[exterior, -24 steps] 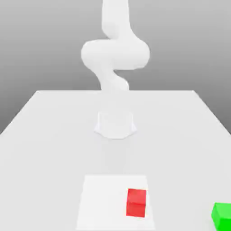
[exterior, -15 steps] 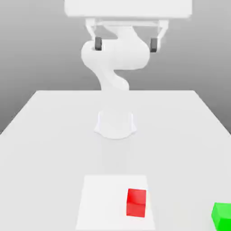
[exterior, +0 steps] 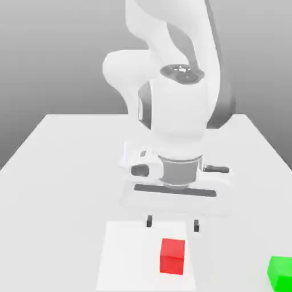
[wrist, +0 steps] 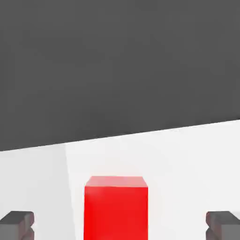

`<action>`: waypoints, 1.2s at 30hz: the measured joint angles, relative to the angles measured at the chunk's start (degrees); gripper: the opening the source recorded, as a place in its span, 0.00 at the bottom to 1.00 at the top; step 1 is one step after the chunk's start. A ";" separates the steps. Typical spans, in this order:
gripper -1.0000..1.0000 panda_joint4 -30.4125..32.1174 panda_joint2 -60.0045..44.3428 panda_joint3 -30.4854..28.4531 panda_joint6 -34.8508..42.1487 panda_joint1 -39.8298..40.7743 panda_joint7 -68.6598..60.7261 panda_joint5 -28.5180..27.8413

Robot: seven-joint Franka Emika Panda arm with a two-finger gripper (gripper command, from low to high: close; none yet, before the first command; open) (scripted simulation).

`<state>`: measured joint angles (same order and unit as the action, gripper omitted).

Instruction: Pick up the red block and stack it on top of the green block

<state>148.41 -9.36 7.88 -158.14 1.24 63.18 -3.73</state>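
Start at the exterior view's left: that part of the white table is bare, and nothing there concerns you. Toward the middle, near the front edge, a paler square patch lies flat on the table, and the red block sits on its right-hand part, upright and square to the edge. The gripper hangs above the table just behind that block, its two dark fingertips spread wider than the block and holding nothing. In the hand view the red block lies between the two fingertips with clear space on either side, a little nearer one tip than the other. So you are in the approach, and the grasp is not yet made. To do it well, I would bring the hand forward until the block is centred between the tips, keep the fingers parallel to its side faces, then descend straight so both pads meet opposite faces at mid height; closing off-centre would likely push or twist the block. Lift vertically before you travel. Farthest to the exterior view's right, the green block rests at the front right corner of the table, well apart from the red one and partly cut off, so carry high and lower squarely over it. No bin, tray or other container stands on the table.
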 joint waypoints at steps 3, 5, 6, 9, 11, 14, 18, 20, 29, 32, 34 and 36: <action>0.50 -0.74 -6.21 -1.68 -5.04 -1.31 1.52 -1.84; 0.00 -1.20 -9.41 -2.80 -7.70 -2.22 2.30 -2.88; 0.00 -1.20 -9.41 -2.80 -7.70 -2.22 2.30 -2.88; 0.00 -1.20 -9.41 -2.79 -7.75 -2.21 2.38 -2.96; 0.00 -1.28 -9.97 -2.96 -8.23 -2.35 2.55 -3.19; 0.00 -0.67 -6.03 -1.86 -4.95 -1.57 1.38 -1.57; 0.00 -0.34 0.78 -0.14 1.56 -1.26 -1.54 0.88; 0.00 -3.65 -0.10 2.17 4.10 -2.67 -5.49 0.13; 0.00 -20.49 -8.68 12.23 13.70 -10.97 -22.71 -6.63; 0.00 -21.77 -14.44 10.38 9.53 -13.24 -21.40 -10.17; 1.00 -21.93 -15.77 9.76 8.41 -13.79 -20.95 -10.93; 1.00 -21.93 -15.77 9.76 8.41 -13.79 -20.95 -10.93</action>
